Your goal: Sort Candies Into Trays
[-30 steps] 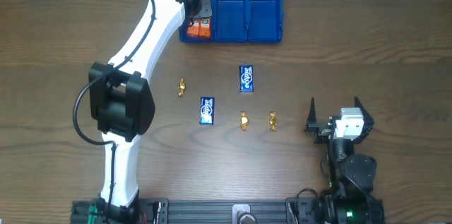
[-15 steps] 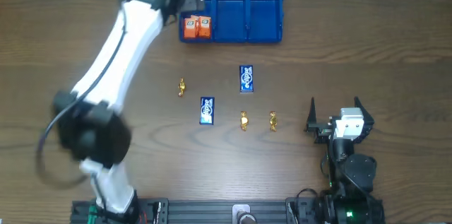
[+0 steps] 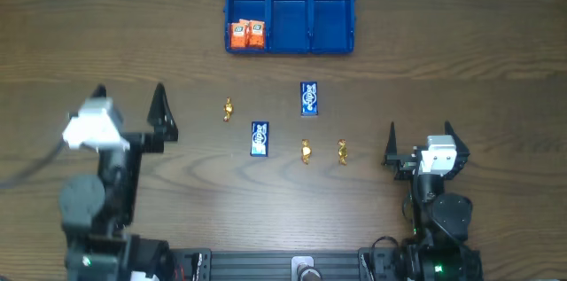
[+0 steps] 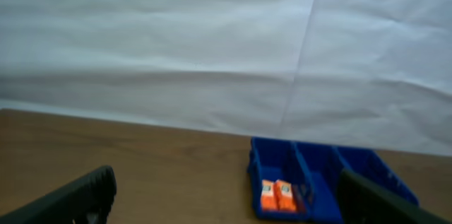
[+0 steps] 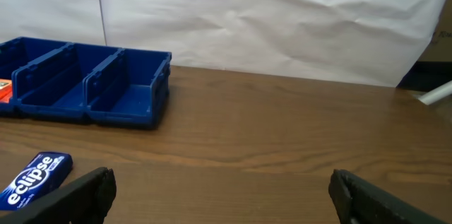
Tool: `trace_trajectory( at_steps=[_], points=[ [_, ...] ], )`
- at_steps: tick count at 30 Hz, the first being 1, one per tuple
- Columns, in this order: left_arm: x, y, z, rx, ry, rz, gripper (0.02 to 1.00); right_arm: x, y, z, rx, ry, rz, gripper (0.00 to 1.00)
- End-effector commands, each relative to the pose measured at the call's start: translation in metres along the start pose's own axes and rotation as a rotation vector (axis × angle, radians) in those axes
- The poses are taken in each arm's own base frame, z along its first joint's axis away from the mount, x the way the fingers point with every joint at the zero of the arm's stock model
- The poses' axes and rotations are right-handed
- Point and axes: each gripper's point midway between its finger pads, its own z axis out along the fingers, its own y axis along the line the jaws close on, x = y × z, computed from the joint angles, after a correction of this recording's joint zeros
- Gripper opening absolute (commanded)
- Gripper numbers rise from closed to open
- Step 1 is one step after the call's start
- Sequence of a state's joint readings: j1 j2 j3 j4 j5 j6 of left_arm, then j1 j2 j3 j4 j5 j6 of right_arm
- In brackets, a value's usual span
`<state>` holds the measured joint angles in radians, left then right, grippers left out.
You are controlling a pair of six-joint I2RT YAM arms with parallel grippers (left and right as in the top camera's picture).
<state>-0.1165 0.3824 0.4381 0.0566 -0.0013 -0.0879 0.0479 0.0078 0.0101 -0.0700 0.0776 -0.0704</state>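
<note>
Left pincer (image 3: 129, 95) spread wide, prob. empty, arm (image 3: 89, 203) folded back.

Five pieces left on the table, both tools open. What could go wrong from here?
The middle gold candy and right gold candy lie close together; closing on one may knock the other. The lower blue pack lies near that middle candy, so the left tool could catch both. Only the left compartment of the tray holds orange candies; a misplaced drop would mix kinds.

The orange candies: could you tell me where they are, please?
In the top view, the orange candies lie side by side in the blue tray's leftmost compartment, toward the arms.
</note>
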Motion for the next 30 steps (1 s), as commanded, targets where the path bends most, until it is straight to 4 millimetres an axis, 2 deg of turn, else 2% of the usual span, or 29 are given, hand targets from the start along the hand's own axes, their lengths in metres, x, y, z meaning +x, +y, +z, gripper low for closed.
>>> trace_trajectory(
  at_steps=[1,4,7,8,22,25,28,30],
  points=[
    [0.065,0.014,-0.017,0.006,-0.015,0.022,0.996,0.001,-0.001,0.0,0.002,0.003,-0.009,0.998],
    [0.108,0.017,-0.018,0.02,0.018,0.022,0.998,0.001,-0.001,0.0,0.002,0.003,-0.009,0.998],
    [0.137,0.021,-0.02,0.01,0.119,0.022,0.998,0.001,-0.001,0.0,0.002,0.003,-0.009,0.998],
    [0.153,0.024,-0.022,0.001,0.184,0.022,0.996,0.001,-0.001,0.0,0.002,0.003,-0.009,0.998],
    [0.154,0.024,-0.023,-0.003,0.187,0.022,0.998,0.001,-0.001,0.0,0.002,0.003,-0.009,0.998],
    [0.154,0.024,-0.023,-0.003,0.187,0.022,0.998,-0.008,-0.001,0.0,0.001,-0.035,0.004,0.998],
    [0.154,0.024,-0.023,-0.003,0.187,0.022,0.998,-0.013,0.006,-0.001,-0.043,-0.054,0.127,0.998],
    [0.154,0.024,-0.023,-0.003,0.187,0.022,0.998,-0.022,0.015,-0.002,-0.106,-0.072,0.305,0.998]
  ],
)
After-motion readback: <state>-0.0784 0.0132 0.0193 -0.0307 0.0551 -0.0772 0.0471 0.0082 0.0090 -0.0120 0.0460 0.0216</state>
